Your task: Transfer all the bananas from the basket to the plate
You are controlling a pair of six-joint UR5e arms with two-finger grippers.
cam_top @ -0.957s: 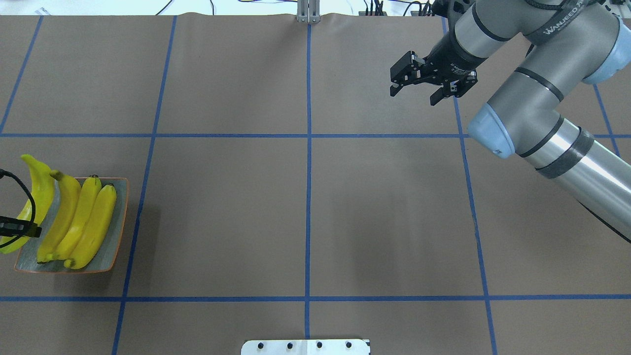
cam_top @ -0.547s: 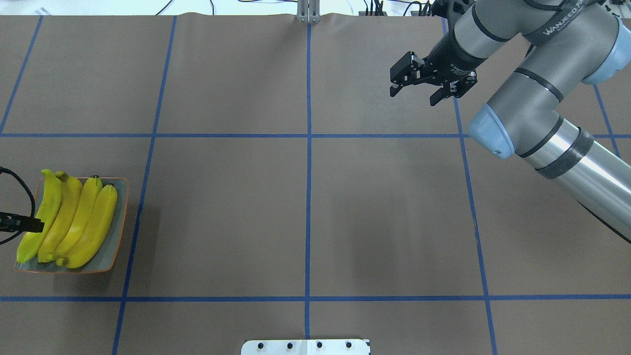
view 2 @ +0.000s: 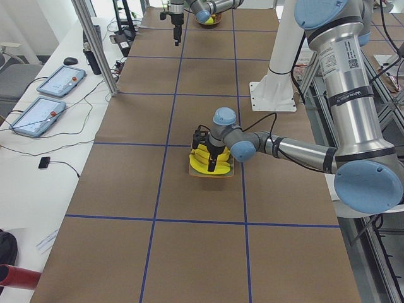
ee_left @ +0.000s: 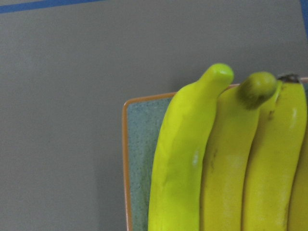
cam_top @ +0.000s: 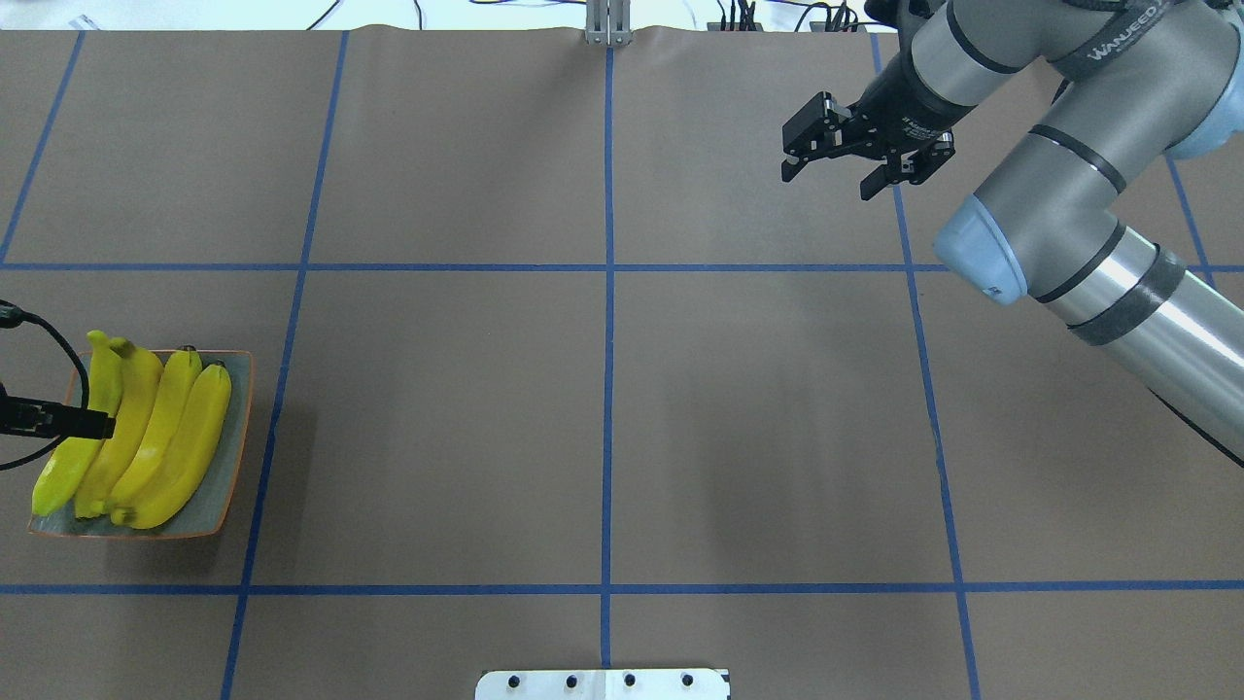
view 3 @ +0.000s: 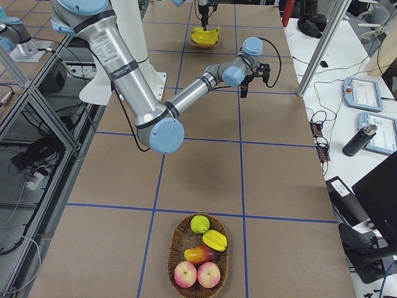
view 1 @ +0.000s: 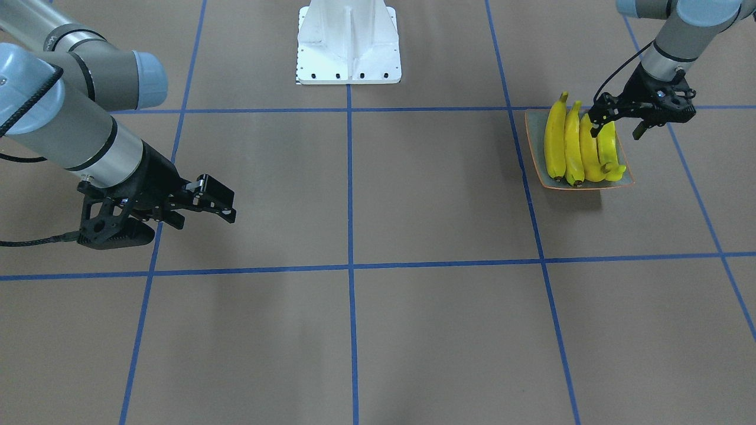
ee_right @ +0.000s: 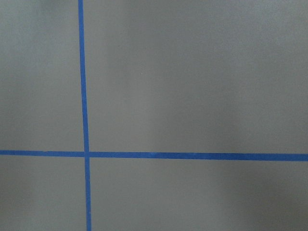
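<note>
Several yellow bananas lie side by side on the plate, a square grey-green dish with an orange rim, at the table's left edge. The greenish one is outermost, next to the plate's rim. My left gripper hangs open several centimetres clear above the bananas. My right gripper is open and empty, raised over bare table at the far right. The basket stands at the table's right end, with apples and other fruit in it.
The white robot base sits at the table's middle near edge. Blue tape lines divide the brown table into squares. Beyond the far edge an aluminium post rises, and two tablets lie on a side desk.
The greenish banana, held tilted over the plate's outer edge a second ago, now lies on the plate beside the others; my left gripper has let go. My right gripper drifted slightly right.
</note>
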